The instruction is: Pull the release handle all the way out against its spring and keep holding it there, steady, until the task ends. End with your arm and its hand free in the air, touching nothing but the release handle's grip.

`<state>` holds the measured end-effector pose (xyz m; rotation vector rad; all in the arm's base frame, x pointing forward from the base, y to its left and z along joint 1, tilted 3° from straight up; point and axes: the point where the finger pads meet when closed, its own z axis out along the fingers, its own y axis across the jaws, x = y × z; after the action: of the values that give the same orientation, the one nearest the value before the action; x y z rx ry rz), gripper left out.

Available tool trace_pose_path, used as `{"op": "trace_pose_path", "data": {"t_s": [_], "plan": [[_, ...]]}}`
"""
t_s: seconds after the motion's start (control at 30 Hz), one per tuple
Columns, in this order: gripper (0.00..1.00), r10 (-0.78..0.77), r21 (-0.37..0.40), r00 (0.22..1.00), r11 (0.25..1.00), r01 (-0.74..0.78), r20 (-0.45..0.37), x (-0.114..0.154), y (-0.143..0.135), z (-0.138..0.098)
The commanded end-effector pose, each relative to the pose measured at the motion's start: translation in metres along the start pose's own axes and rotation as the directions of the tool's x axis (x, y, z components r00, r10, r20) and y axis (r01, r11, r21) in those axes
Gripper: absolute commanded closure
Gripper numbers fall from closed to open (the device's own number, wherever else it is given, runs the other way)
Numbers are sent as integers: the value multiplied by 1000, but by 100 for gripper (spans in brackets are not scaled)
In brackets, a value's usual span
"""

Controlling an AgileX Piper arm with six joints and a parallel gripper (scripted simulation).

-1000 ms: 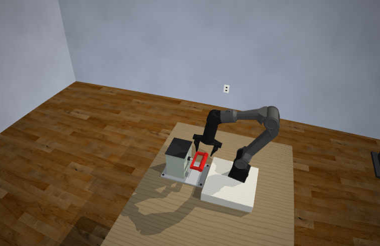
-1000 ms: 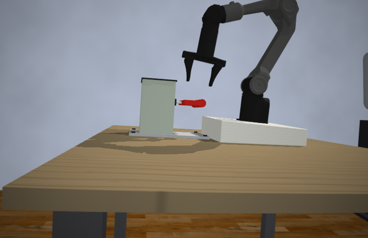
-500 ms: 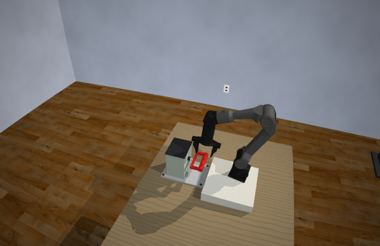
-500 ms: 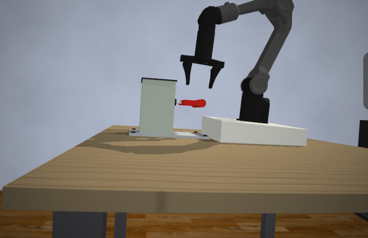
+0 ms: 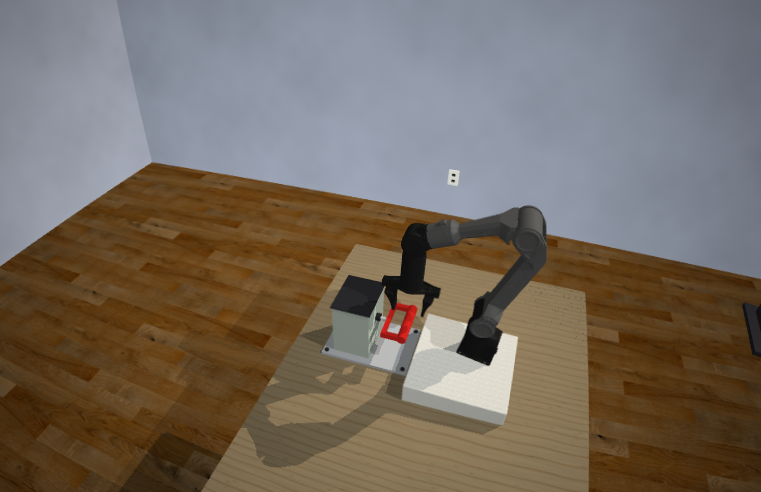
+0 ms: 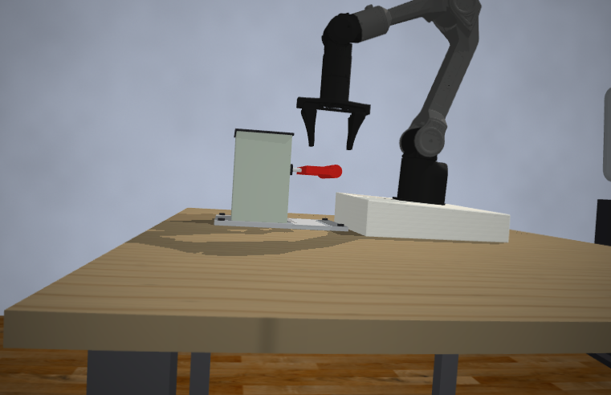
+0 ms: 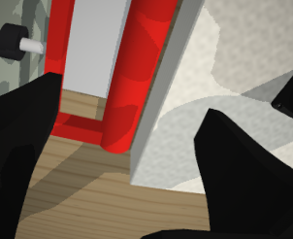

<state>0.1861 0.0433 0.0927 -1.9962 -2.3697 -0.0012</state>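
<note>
The red release handle (image 5: 403, 324) is a loop that sticks out of the side of a pale green box (image 5: 355, 316) on a grey baseplate (image 5: 372, 351). It also shows in the exterior view (image 6: 319, 171) and in the wrist view (image 7: 117, 57), where its round grip bar (image 7: 145, 57) lies between the fingers' line. My gripper (image 6: 330, 146) points straight down, open and empty, a short way above the handle's grip. In the top view the gripper (image 5: 409, 304) straddles the handle from above without touching it.
The arm's white base block (image 5: 462, 365) stands right next to the baseplate, close to the handle's grip end. The green box (image 6: 261, 177) has a black lid and rises about as high as the fingertips. A dark object (image 5: 760, 330) stands at the far right.
</note>
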Motion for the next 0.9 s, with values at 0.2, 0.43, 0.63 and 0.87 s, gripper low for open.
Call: {"op": "trace_pose_path", "data": {"t_s": [0.2,0.43,0.63,0.87], "plan": [[0,0,17,1000,1000,0,2,0,1,2],[0,0,18,1000,1000,0,2,0,1,2],[100,0,18,1000,1000,0,2,0,1,2],[100,0,18,1000,1000,0,2,0,1,2]]}}
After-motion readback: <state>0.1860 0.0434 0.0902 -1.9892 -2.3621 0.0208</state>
